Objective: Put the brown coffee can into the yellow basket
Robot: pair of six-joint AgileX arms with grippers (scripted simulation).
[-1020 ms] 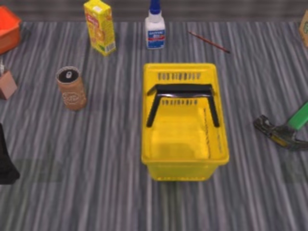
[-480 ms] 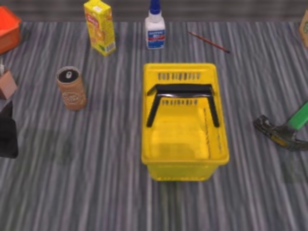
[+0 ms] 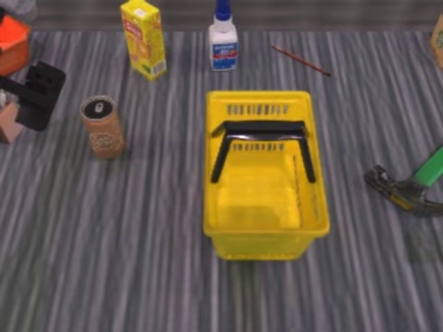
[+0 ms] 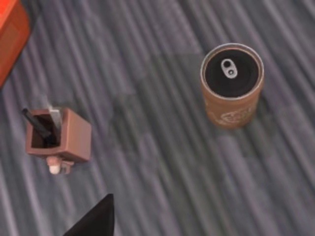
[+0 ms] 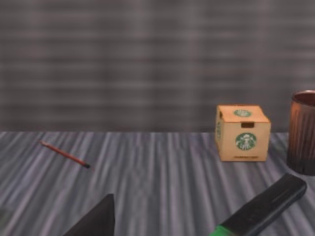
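Change: the left gripper [image 3: 38, 93] has come up along the left edge of the counter [image 3: 138, 242] and now hangs just left of the coffee can [image 3: 102, 126]; half a second ago it was lower down that edge, farther from the can.
Meaning: I judge this is the approach for a grasp; the can is not yet touched.
Coffee can: it stands upright on the left part of the counter, well apart from the basket [image 3: 265, 238], with its dark pull-tab top up. The left wrist view looks down on it [image 4: 231, 86].
Basket: it sits in the middle of the counter, with nothing inside and black handles folded across the opening.
Left jaws: I cannot tell if they are apart or together; only one dark tip shows at the edge of the wrist view.
Right arm: it is parked off the right side; its jaws I also cannot tell.
Nearby things: a small brown pen holder [image 4: 59, 137] and an orange bin [image 3: 12, 43] are close to the gripper; they could be bumped.
Left to do: grasp, lift, carry right, drop in.
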